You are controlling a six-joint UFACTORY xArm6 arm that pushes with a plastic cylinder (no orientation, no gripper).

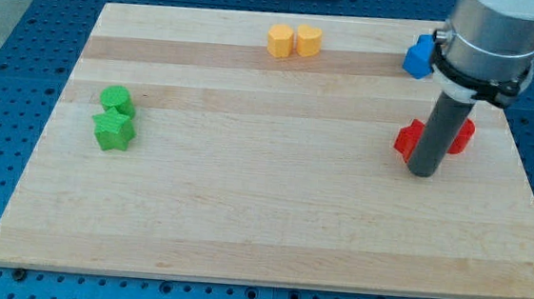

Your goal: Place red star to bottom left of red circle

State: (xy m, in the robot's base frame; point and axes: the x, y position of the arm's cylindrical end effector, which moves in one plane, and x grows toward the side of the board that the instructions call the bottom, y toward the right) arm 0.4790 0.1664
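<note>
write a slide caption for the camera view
My tip sits between two red blocks, the left one and the right one.

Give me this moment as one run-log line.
my tip: between two red blocks, shapes unclear | left red block: touching rod | right red block: behind rod | placement: not confirmed

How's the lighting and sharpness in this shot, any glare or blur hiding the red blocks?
In the camera view, lighting is even and soft, with no strong glare on the wooden board. The blocks cast only faint shadows. Focus is fairly sharp across the board. Not blur but the rod hides things: my tip stands in front of the two red blocks, one left, one right, so their shapes are unclear.
</note>
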